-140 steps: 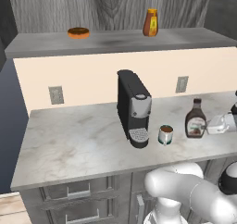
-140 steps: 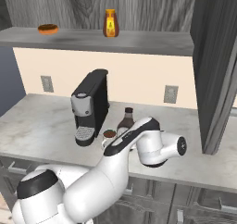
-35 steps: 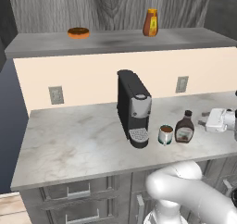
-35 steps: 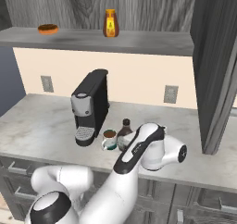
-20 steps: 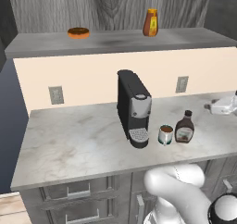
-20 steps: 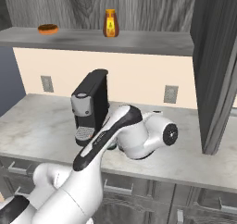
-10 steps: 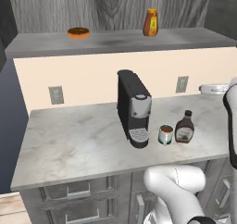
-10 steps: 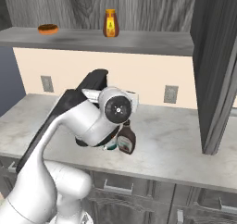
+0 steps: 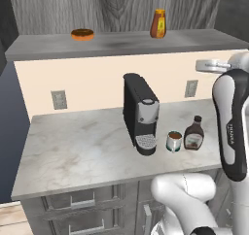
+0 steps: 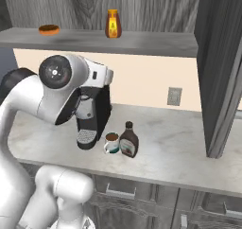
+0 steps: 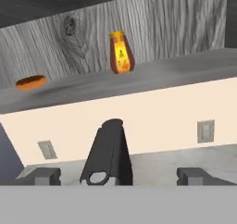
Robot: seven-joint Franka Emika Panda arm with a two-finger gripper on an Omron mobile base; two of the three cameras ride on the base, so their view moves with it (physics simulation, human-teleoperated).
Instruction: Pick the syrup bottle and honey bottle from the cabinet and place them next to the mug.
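The honey bottle [image 11: 120,53] stands upright on the cabinet ledge [image 11: 185,65], ahead of and above my gripper [image 11: 118,177]. The gripper is open, its fingertips [image 11: 44,176] wide apart with nothing between them. From the base views the honey bottle [image 9: 157,24] [image 10: 112,23] sits at the back of the cabinet [image 9: 48,47]. Down on the marble counter the syrup bottle [image 9: 194,133] [image 10: 128,139] stands upright right beside the mug [image 9: 173,141] [image 10: 112,142], free of the gripper. My arm [image 9: 231,117] is raised well above both.
A black-and-silver coffee machine [image 9: 141,113] [image 11: 109,153] stands just left of the mug, below my hand. An orange-brown doughnut [image 9: 82,34] [image 11: 31,83] lies on the ledge to the left. A dark cabinet side [image 10: 220,67] rises on the right.
The arm has swung up and away from the counter to ledge height. The syrup bottle stays standing beside the mug. The gripper remains open.
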